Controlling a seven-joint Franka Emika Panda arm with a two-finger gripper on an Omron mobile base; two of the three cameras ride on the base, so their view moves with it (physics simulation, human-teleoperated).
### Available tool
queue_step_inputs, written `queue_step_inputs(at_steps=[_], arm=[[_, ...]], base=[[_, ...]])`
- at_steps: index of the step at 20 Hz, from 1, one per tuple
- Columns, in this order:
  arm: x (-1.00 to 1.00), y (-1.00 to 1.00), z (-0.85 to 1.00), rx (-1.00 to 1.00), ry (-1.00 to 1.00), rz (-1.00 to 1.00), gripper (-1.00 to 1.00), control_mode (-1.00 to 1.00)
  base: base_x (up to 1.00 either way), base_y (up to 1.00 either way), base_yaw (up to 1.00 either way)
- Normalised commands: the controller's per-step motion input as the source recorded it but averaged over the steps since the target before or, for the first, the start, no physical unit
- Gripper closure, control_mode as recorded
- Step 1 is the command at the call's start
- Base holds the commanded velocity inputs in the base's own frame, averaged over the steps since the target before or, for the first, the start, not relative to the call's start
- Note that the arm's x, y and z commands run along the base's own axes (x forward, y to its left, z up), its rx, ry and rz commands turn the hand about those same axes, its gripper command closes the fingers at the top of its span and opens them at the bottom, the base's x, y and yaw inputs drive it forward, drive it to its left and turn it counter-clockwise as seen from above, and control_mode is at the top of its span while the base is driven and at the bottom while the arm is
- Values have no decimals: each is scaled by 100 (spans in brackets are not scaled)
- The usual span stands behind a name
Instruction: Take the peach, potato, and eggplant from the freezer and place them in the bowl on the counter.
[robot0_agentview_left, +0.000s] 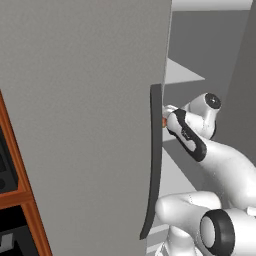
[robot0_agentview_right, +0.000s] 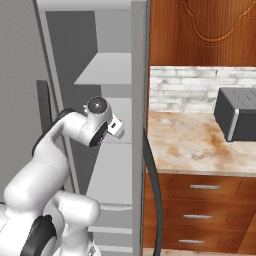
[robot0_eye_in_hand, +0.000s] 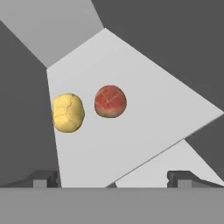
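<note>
Hand (robot0_eye_in_hand: 112, 177) reaching into the open freezer (robot0_agentview_left: 85, 125).
Its fingers stand wide apart, holding nothing; ahead on a pale shelf (robot0_eye_in_hand: 144, 118) lie the peach (robot0_eye_in_hand: 110, 101) and, just beside it, the potato (robot0_eye_in_hand: 68, 112).

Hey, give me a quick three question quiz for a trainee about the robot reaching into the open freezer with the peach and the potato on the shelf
1. True or false: the peach and the potato touch each other.
2. Are the fingers of the hand closed on anything? A) the peach B) the potato C) nothing
3. Fill in: both items lie on a pale ____ inside the freezer.

Key
1. False, a gap separates them.
2. C, the fingers stand wide apart.
3. shelf
</note>
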Motion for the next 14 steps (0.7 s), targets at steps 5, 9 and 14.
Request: queue_step_inputs(at_steps=[5,9,14], arm=[[51,-3,-12,0,1,3,-100,-100],[47,-7,-16,1,4,3,-100,-100],[47,0,-27,0,0,1,-100,-100]], base=[[0,0,0],[0,0,0],[0,0,0]])
